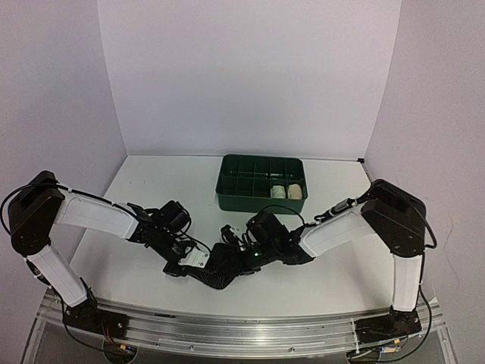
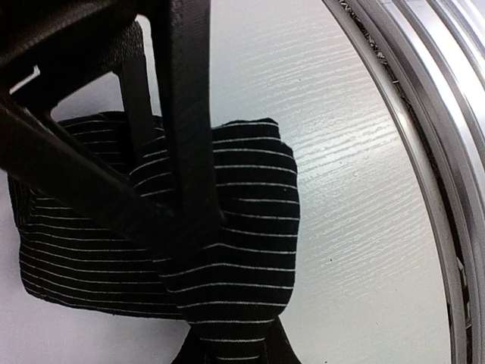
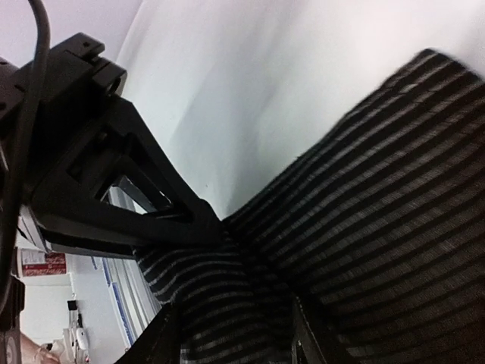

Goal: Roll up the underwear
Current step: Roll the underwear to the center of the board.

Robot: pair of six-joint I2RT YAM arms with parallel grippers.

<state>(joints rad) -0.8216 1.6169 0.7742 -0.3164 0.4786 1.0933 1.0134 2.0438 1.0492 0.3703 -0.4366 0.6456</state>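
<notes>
- Black soft cloth underwear w/ thin white stripes [image 1: 220, 267] lies bunched on the white table [image 1: 151, 189]. It's on the near side of the green divided plastic tray [image 1: 250, 201], well apart from it, between the two arms.
- Left gripper [image 2: 189, 227]: pincer narrow, nipped onto a fold of the underwear. Cloth puckers round the tips.
- Right gripper [image 3: 231, 341]: pincer apart, striped cloth lying between its fingers [image 3: 163, 337], no bite on it as far as I can see.
- Two pale rolled cloth pieces [image 1: 286, 191] sit in two near-right compartments of the tray, so prob. this is the last one to roll.
- Step in hand, I'd say: mid-roll, w/ left anchoring the fold and right free to take a fresh hold.
- To do it well:
  - Left stays firm & low so the fold can't spring open.
  - Right bites close beside left's pinch, taking all layers, not just the top one.
  - Then turn tight & even.
- Risks: soft, stretchy cloth, so a slack turn unwinds. Lift too high and the whole bundle drags toward the tray.
</notes>
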